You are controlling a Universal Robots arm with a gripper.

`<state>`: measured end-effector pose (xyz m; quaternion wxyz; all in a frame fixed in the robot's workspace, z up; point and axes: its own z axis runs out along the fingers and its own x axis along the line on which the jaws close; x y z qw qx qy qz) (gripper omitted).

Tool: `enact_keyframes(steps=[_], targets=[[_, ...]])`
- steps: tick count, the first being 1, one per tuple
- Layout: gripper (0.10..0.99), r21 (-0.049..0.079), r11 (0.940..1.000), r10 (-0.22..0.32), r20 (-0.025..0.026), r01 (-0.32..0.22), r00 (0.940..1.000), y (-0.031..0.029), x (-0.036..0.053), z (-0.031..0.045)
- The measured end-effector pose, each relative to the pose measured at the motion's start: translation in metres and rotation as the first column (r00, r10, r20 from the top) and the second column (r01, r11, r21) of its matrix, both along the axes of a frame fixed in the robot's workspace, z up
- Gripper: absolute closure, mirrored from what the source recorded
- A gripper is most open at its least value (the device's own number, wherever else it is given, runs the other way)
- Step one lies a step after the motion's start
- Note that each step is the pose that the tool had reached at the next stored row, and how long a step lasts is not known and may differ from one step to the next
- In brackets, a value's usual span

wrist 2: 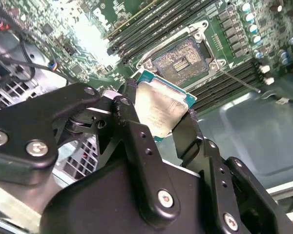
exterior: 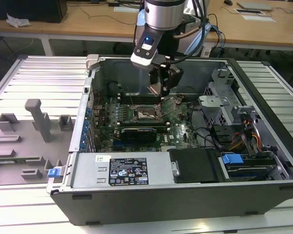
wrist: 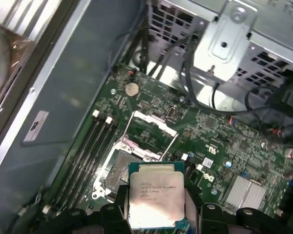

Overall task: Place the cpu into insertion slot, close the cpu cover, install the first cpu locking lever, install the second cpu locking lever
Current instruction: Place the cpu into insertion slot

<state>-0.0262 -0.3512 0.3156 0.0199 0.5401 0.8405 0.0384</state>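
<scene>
So the arm's black two-finger gripper (exterior: 161, 84) is down inside the open dark grey metal computer case (exterior: 185, 200); it's clamped snug on the cpu (wrist 2: 161, 112), that small flat square chip with the pale silvery top and teal-green edge, one black finger (wrist 2: 129, 119) pressed on each of two opposite sides. The chip hangs in the air over the green motherboard (wrist: 224, 146), close to the insertion slot (wrist 2: 181, 57) but not seated in it. The slot is a square black-framed socket with a dark grey centre, and it sits bare with its contact field showing. In the first wrist view the cpu cover (wrist: 153, 120), a thin silvery square frame with a window, stands flipped up off the socket on the far side of it from the chip, so the opening is uncovered.

It's pretty cramped around there; long black memory slots (wrist 2: 151, 22) run along both sides of the socket, a thin silvery lever rod (wrist 2: 240, 81) sticks out across one bank of them, and a round silver coin battery (wrist: 132, 88) sits just past the cover. A perforated silvery drive cage (wrist: 234, 34) stands at that end of the board, with black cables (wrist: 195, 83) trailing down from it. In the exterior view a grey plastic fixture tray (exterior: 19, 146) with upright blocks lies outside the case on the exterior view's left, well apart from the gripper.
</scene>
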Motion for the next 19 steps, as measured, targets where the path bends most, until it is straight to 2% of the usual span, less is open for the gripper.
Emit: enact_keyframes(steps=[3,6,8,10,11,17,19], targets=[[0.545,0.000,0.9982,-0.060,0.0001,0.060,0.9982,0.0000,0.0000,-0.0020],[0.545,0.000,0.9922,-0.125,0.0000,0.125,0.9922,0.0000,0.0000,-0.0061],[0.545,0.000,0.9828,-0.185,0.0000,0.185,0.9828,0.0000,0.0000,-0.0109],[0.545,0.000,0.9763,-0.217,0.0000,0.217,0.9763,0.0000,0.0000,-0.0138],[0.545,0.000,0.9704,-0.241,0.0001,0.241,0.9704,0.0000,0.0000,-0.0161],[0.545,0.000,0.9478,-0.319,0.0001,0.319,0.9478,0.0000,-0.0003,-0.0287],[0.545,0.000,0.9357,-0.353,0.0001,0.353,0.9357,0.0001,-0.0004,-0.0343]])
